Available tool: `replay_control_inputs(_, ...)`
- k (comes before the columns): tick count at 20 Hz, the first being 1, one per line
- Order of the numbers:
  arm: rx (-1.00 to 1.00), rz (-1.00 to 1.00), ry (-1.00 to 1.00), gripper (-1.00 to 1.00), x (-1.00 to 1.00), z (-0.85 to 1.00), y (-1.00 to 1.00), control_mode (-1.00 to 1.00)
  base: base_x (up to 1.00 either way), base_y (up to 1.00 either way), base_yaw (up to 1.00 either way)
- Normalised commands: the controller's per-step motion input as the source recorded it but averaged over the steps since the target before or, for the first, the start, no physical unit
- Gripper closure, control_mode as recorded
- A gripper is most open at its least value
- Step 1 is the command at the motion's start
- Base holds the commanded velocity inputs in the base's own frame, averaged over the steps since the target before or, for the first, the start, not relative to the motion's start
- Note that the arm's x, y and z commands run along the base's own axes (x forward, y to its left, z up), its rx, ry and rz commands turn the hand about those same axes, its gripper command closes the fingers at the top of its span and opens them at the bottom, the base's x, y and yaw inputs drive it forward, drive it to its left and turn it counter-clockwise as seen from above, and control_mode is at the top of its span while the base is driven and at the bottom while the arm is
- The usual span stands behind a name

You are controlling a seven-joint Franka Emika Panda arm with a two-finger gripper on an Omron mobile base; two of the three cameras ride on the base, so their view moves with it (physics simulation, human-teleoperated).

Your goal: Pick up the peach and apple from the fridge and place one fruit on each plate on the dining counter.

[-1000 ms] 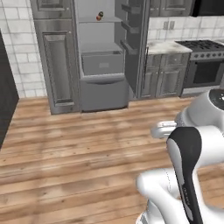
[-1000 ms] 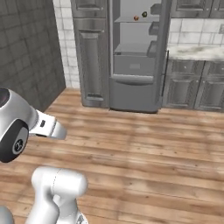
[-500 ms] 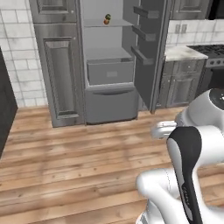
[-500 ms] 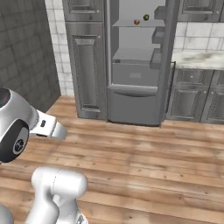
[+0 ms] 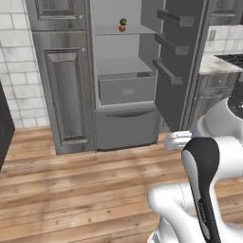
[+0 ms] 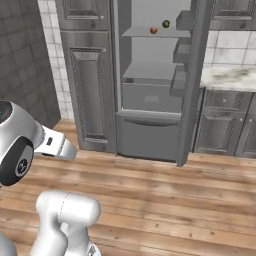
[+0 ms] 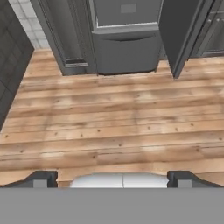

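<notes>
Closer than 1 s ago: the whole scene has grown in both base views, so the base has driven toward the fridge; fruit has not shifted on its shelf.

Fingers: both dark fingertips sit at the bottom of hand view, wide apart, nothing between them. Gripper points down at the wood floor in front of the fridge, arm folded close to the body.

Ref. landmark = fridge, door swung open to its right side.
- Upper shelf: small orange-red fruit near shelf front, dark green round item just behind it in left base view. In right base view the red fruit sits left of the green item, apart from it.
- Too small to tell stem or shade, so peach vs apple cannot be settled; a second red fruit can't be made out.
- Below the shelf: a bare shelf, then the drawer.
- Left of fridge: panelled cabinet. Right: marble wall counter.

Step in hand (judgement): approach, no reach begun. To do it well:
1. Stop base square to the opening, clear of door edge.
2. Raise arm to upper shelf level before extending; fruit sits high.
3. Enter between shelf and door bins, fingers kept spread.
4. Centre on red fruit, avoid nudging green item; round fruit prob. rolls if clipped.
</notes>
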Motion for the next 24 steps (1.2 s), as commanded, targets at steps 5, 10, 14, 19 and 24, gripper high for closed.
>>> replay_control_inputs(5,0.00,0.00,0.00,-1.00,0.00,0.00,0.00,1.00,0.92,0.00,0.00)
replay_control_inputs(10,0.00,0.00,0.00,-1.00,0.00,0.00,0.00,1.00,0.75,0.00,0.00)
replay_control_inputs(14,0.00,0.00,0.00,-1.00,0.00,0.00,0.00,1.00,0.55,-0.01,0.00)
replay_control_inputs(19,0.00,0.00,0.00,-1.00,0.00,0.00,0.00,1.00,0.60,-0.08,0.00)
replay_control_inputs(24,0.00,0.00,0.00,-1.00,0.00,0.00,0.00,1.00,0.49,-0.18,0.00)
